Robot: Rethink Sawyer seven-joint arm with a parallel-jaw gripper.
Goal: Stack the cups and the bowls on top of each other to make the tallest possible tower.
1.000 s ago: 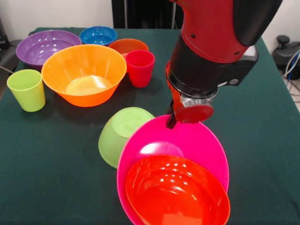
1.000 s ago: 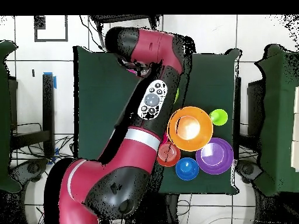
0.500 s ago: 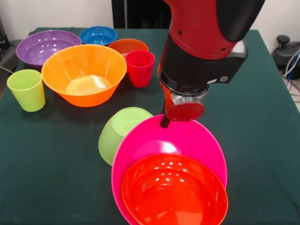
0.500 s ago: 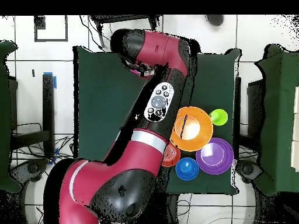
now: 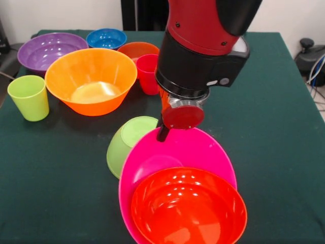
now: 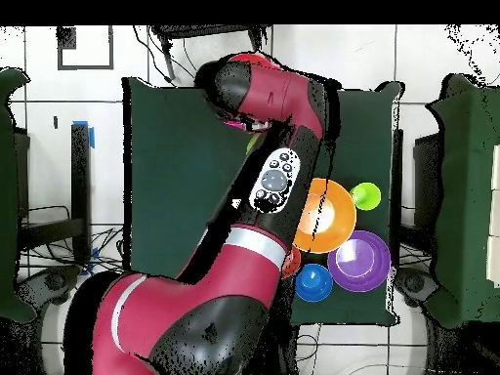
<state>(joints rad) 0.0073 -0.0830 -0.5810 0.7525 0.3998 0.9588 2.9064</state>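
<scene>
The gripper (image 5: 163,133) is seen at the far rim of the big pink bowl (image 5: 198,150), with one dark finger reaching down to that rim; the rim is pinched by the pincer, though the red wrist disc hides most of it. An orange bowl (image 5: 189,211) is nested inside the pink one. The pink bowl is carried tilted in front of a lime green bowl (image 5: 124,145), which stands upside down on the table, so only the pink and orange bowls are together. Further out, the large yellow-orange bowl (image 5: 91,79) is found on the table, with a red-pink cup (image 5: 148,72) and a small dark orange bowl (image 5: 136,50) behind it, a blue bowl (image 5: 106,37) and a purple bowl (image 5: 46,50) beyond, and a light green cup (image 5: 28,96) well apart at the side. In the overhead view the pair is mostly hidden by the arm.

The step in hand is judged to be the carrying of the pink bowl, with the orange one in it, to the left. Next, the pink bowl would be carried further left.
</scene>
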